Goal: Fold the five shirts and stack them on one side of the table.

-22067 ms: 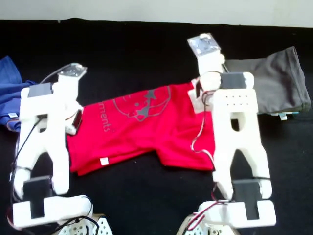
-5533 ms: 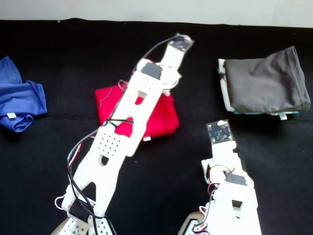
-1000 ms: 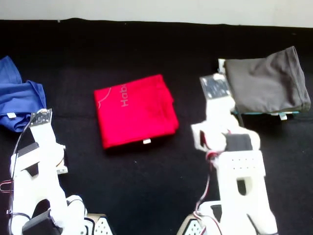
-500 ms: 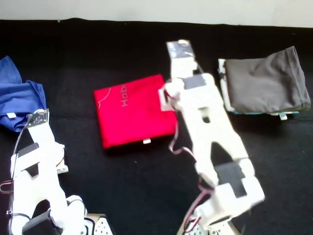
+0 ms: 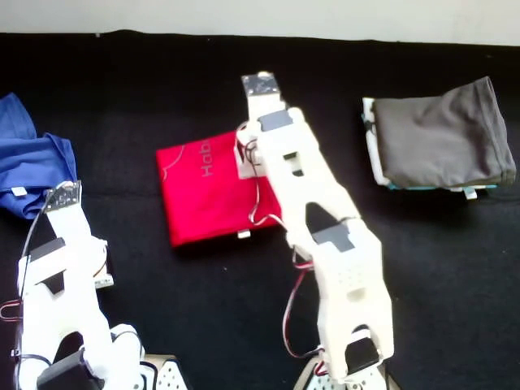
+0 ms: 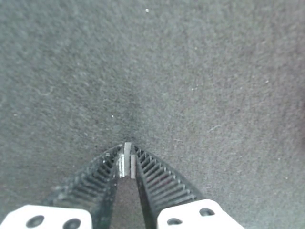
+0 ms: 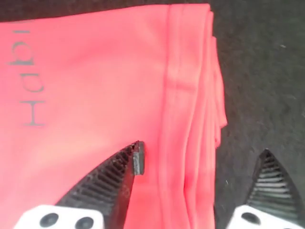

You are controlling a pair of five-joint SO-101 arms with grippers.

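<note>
The desk [image 5: 162, 97] has a black, felt-like cover. Two white plastic arms stand at its near side. The right arm [image 5: 325, 219] stretches over one red shirt [image 5: 203, 195] in the middle. This shirt is folded to a smooth, almost square packet, a little turned, with its layered edge toward the grey shirt [image 5: 439, 142]. That one tops a pile at the right. One crumpled blue shirt [image 5: 32, 166] lies at the left. The right pincer [image 7: 202, 157] is wide open astride the layered edge. The left pincer [image 6: 127, 157] is closed above bare desk.

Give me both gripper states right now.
Left gripper: shut, holding nothing.
Right gripper: open, fingers either side of the folded edge of the red shirt, holding nothing.
</note>
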